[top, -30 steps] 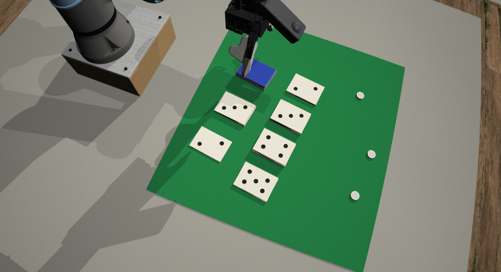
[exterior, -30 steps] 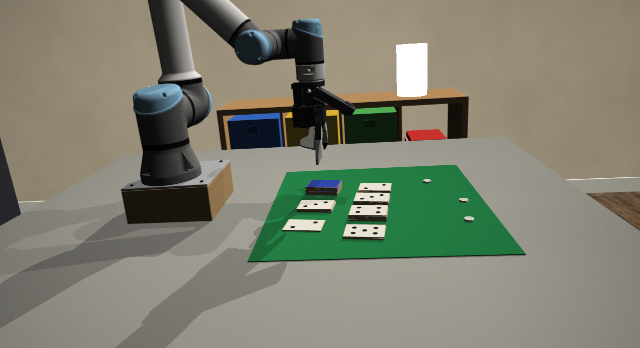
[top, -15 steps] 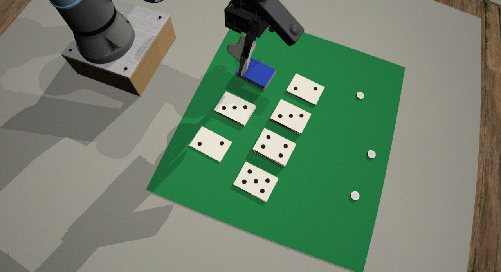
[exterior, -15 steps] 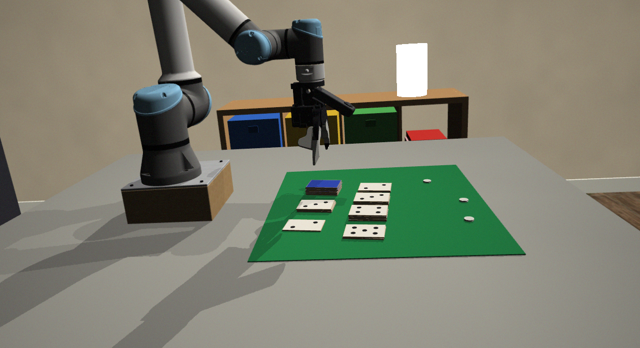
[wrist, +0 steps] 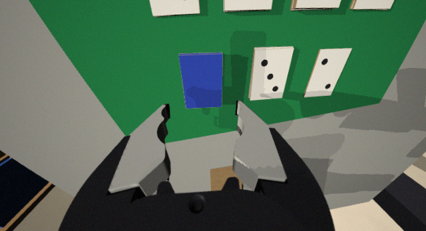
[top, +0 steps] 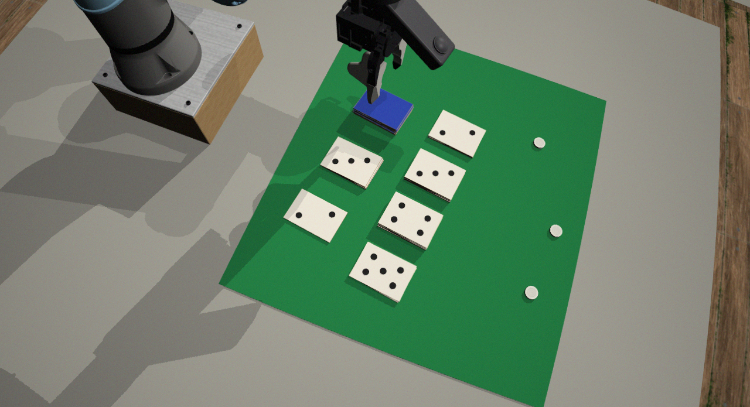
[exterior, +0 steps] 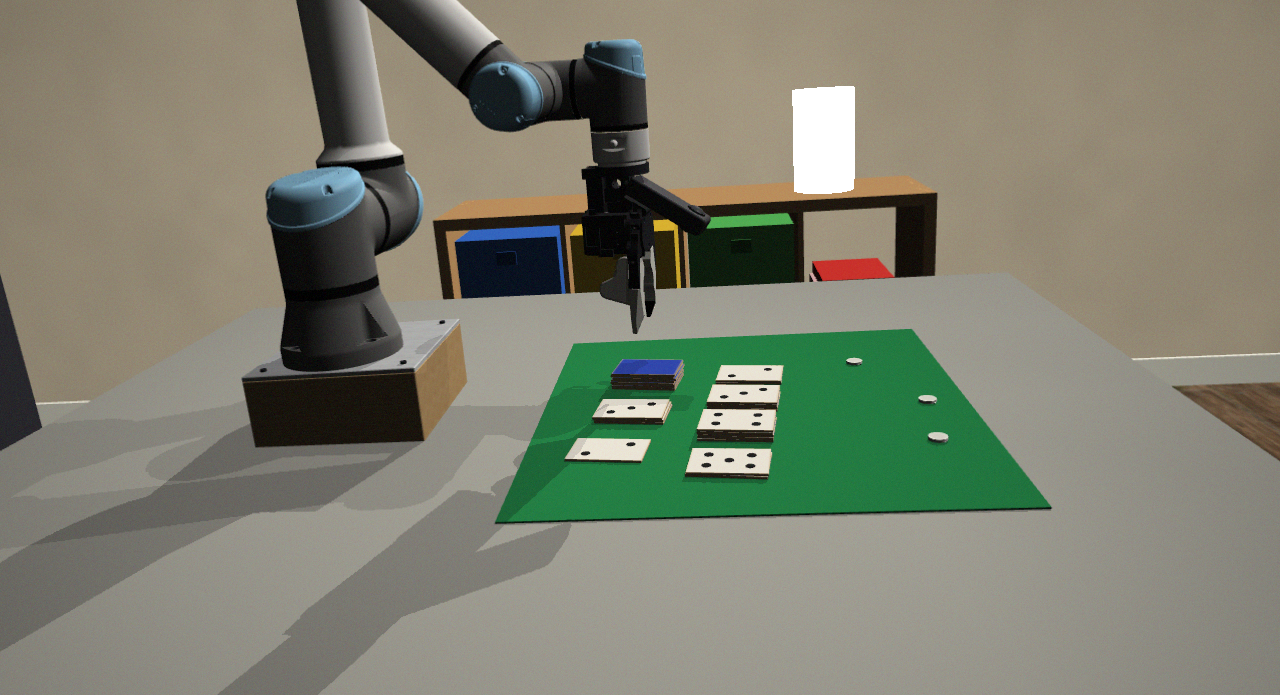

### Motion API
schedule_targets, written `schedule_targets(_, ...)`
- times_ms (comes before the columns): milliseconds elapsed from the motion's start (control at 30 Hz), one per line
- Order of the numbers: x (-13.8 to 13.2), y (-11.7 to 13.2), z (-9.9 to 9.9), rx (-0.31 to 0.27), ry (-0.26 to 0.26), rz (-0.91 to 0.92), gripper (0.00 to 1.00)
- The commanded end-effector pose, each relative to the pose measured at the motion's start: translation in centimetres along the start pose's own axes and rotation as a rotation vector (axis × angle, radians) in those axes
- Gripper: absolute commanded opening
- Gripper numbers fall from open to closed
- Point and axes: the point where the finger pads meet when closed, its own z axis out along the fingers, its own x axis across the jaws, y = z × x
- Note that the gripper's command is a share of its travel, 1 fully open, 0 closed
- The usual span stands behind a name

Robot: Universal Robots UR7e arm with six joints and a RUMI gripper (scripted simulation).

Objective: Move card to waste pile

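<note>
The tool [exterior: 637, 319] hangs above the face-down stock [top: 384, 110] — well clear of it, as the exterior view shows daylight between the fingertips and the blue top card. The jaws stand half-spread with nothing between them; from the wrist view the two grey fingers frame bare green mat [top: 471, 247] and a strip of desk [top: 130, 310], with the stock just ahead of the tips and roughly centred in the gap.

So the step in hand is the approach: lined up over the stock, no contact yet, nothing lifted. The top card lies flush on its stack, blue back up.

The waste pile [top: 351, 161] — the three-pip card — sits just beside the stock, to the tool's right in the wrist view, and beyond that the lone two-pip card [top: 315, 215]. The four face-up piles of the farther row lie ahead of the tool, and three white discs [top: 555, 230] well apart on the far side of the mat.

Next, I'd judge, comes a straight descent until the fingertips bracket only the topmost tile's edges. That's the fussy part: these tiles are thin and rigid, so going too deep risks pinching two, and a skewed closure could shove the stack sideways. Then lift, shift to the three-pip pile, set down square.
</note>
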Motion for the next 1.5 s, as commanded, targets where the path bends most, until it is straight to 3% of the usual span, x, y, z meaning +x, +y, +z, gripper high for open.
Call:
schedule_targets(0,0.0,0.0,0.3,0.001,0.0,0.0,0.5)
schedule_targets(833,-0.1,-0.1,4.7,0.001,0.0,0.0,0.5)
schedule_targets(1467,-0.1,-0.1,5.1,0.001,0.0,0.0,0.5)
